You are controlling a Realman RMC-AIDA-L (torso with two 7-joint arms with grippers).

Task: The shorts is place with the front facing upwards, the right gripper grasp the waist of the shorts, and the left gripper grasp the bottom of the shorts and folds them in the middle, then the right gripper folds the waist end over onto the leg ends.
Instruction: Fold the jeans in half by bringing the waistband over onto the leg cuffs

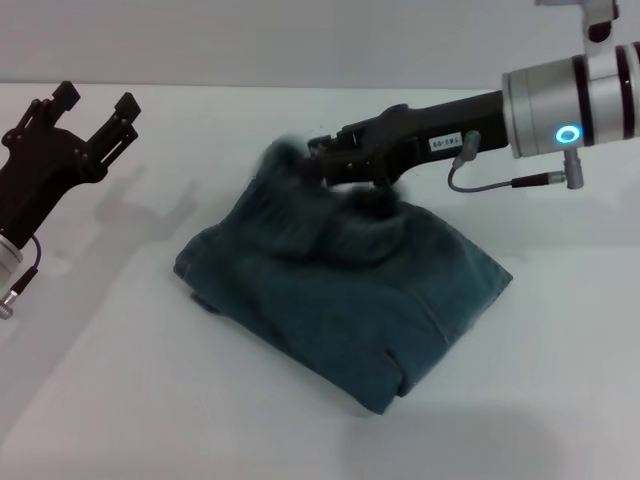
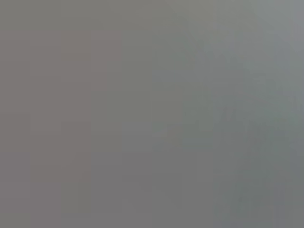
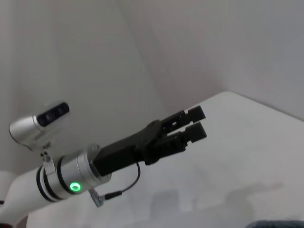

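The blue denim shorts (image 1: 350, 290) lie folded in a thick bundle in the middle of the white table (image 1: 560, 380). Their far end is bunched up and lifted, and my right gripper (image 1: 318, 160) is opening at that raised cloth, which looks like the waist (image 1: 285, 160). I cannot make out the leg hems in the bundle. My left gripper (image 1: 95, 105) hovers open at the left, apart from the shorts. It also shows in the right wrist view as the left gripper (image 3: 195, 124), above the table. A sliver of denim (image 3: 278, 224) shows at that view's edge.
Bare table surface (image 1: 120, 380) surrounds the shorts on all sides, with a pale wall (image 1: 300, 40) behind the far edge. The left wrist view holds only a plain grey surface.
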